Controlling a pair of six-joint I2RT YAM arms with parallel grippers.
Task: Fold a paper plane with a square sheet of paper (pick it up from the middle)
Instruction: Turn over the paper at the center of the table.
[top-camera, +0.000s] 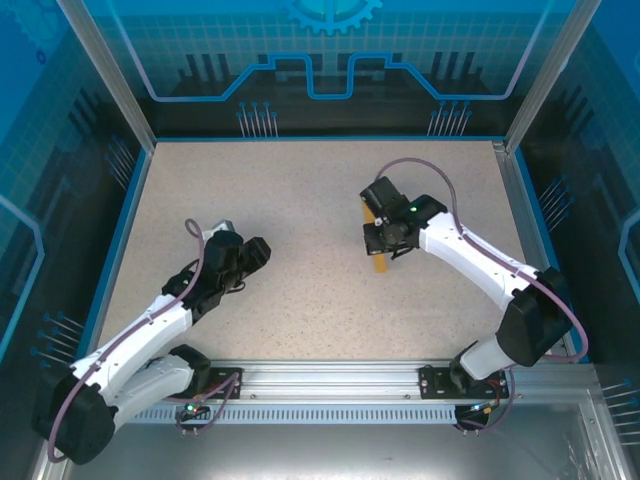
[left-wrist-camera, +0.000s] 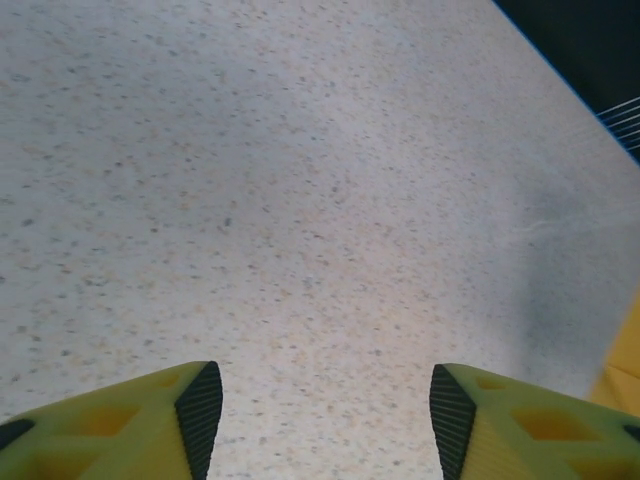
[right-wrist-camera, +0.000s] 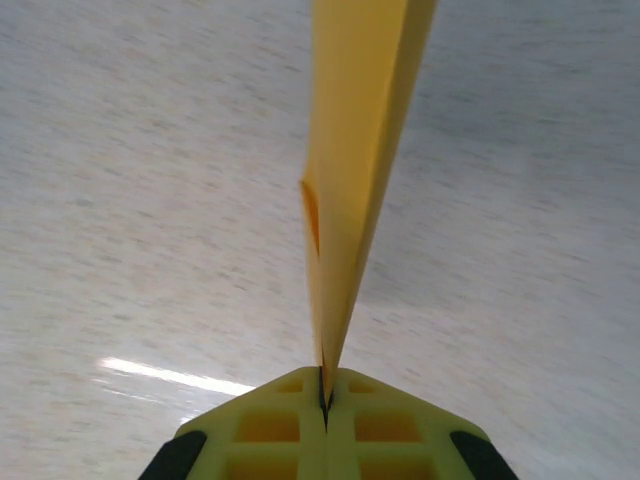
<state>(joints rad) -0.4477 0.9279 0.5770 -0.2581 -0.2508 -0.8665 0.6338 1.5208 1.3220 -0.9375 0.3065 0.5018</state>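
Note:
The square sheet of paper is folded into a slim orange wedge, the paper plane (right-wrist-camera: 365, 150). Its narrow end is pinched between the closed jaws of my right gripper (right-wrist-camera: 325, 385), and it widens away from them above the table. From above, the orange paper (top-camera: 380, 263) pokes out below my right gripper (top-camera: 385, 240) at centre right. My left gripper (top-camera: 262, 250) hovers at centre left, apart from the paper. In its wrist view my left gripper (left-wrist-camera: 325, 415) stands open over bare tabletop with nothing between the fingertips (left-wrist-camera: 200, 410). An orange sliver of paper (left-wrist-camera: 625, 365) shows at that view's right edge.
The speckled beige tabletop (top-camera: 300, 190) is bounded by a blue rim and dark walls with blue patterns (top-camera: 110, 200). A metal rail (top-camera: 330, 380) with both arm bases runs along the near edge.

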